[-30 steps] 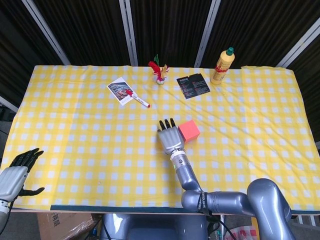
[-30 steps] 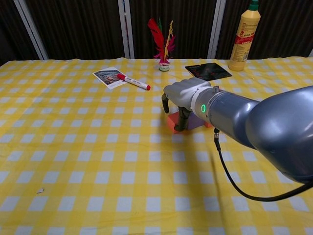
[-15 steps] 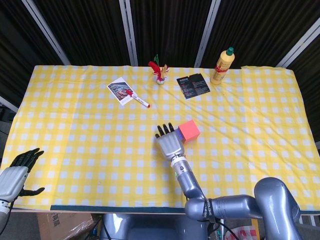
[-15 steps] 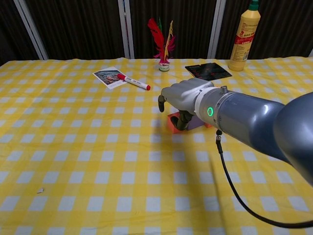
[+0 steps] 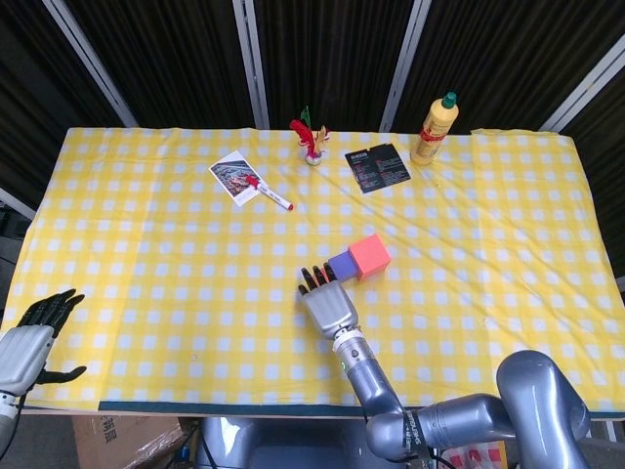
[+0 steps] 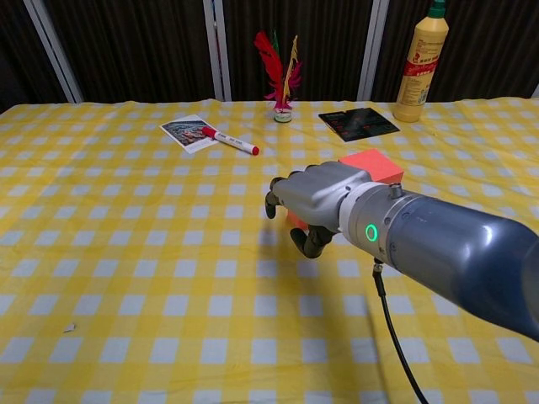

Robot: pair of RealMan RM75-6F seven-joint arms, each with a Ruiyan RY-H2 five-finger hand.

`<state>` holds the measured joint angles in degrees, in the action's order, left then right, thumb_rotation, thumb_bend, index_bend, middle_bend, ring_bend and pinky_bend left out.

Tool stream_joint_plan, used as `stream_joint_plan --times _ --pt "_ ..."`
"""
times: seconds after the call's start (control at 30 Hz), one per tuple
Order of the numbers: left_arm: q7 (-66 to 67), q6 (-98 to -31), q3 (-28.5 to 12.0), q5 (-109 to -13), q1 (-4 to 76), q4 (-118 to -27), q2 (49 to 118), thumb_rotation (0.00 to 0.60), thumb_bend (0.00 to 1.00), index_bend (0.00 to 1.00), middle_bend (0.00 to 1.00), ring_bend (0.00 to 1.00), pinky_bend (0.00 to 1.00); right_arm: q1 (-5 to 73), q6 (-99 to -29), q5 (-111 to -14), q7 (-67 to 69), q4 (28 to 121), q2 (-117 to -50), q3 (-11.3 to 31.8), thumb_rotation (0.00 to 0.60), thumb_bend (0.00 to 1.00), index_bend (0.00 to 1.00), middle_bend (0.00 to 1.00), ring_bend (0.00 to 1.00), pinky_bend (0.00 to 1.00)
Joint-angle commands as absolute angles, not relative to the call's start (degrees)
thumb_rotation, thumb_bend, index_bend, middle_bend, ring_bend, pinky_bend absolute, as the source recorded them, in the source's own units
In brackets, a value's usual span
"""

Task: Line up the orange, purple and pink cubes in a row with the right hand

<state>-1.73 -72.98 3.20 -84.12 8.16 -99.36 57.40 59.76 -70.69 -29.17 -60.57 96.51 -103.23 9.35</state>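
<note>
Just below the middle of the head view, the grey right hand (image 5: 326, 305) hovers above the yellow-and-white checked tablecloth (image 5: 146, 244), fingers stretched forward and apart, holding nothing. Its fingertips (image 5: 314, 277) lie just beside the small purple cube (image 5: 341, 264), which touches the larger pink-red cube (image 5: 370, 256) toward the upper right. In the chest view the hand hides most of the stack — only the pink-red cube's top and a sliver of orange-red at its base show, so whether the orange cube sits beneath cannot be told.

The risk from here is a blind approach: with the hand covering the purple cube in the chest view, a forward reach could shove it and push the pink-red one out of line, or topple whatever is stacked. A grasp taken too low might drag the cloth.

The black-fingered left hand (image 5: 34, 337) rests open at the lower left edge of the frame.
</note>
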Motion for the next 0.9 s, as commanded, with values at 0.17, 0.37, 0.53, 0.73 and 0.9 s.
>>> stream_joint_plan --times 0.17,0.37,0.53,0.73,0.9 --pt "-1.9 -72.7 3.2 -83.9 8.3 -99.3 57.3 0.6 0.02 0.0 0.0 0.0 0.03 59.9 -70.5 -29.2 -61.5 94.4 -104.0 8.9 0.6 0.71 0.22 0.05 0.0 0.04" --pt "-2.1 -72.4 3.3 -84.2 8.4 -99.4 57.2 0.6 0.02 0.0 0.0 0.0 0.03 59.4 -70.2 -29.4 -60.8 94.1 -104.1 9.1 0.6 0.71 0.22 0.06 0.0 0.04" --pt "-1.8 -72.3 3.2 -84.0 8.4 -99.5 57.2 0.6 0.02 0.0 0.0 0.0 0.03 59.7 -71.5 -35.5 -60.5 93.9 -104.4 8.3 0.6 0.71 0.22 0.25 0.12 0.08" --pt "-1.6 -72.4 3.2 -83.8 8.4 -99.5 57.3 0.6 0.02 0.0 0.0 0.0 0.03 59.6 -72.8 -42.1 -59.7 91.8 -105.4 7.5 0.6 0.71 0.21 0.61 0.56 0.65" --pt "-1.5 -72.3 3.2 -83.8 8.4 -99.6 57.3 0.6 0.02 0.0 0.0 0.0 0.03 59.3 -71.7 -42.8 -60.5 90.9 -105.3 6.6 0.6 0.71 0.21 0.8 0.79 0.86"
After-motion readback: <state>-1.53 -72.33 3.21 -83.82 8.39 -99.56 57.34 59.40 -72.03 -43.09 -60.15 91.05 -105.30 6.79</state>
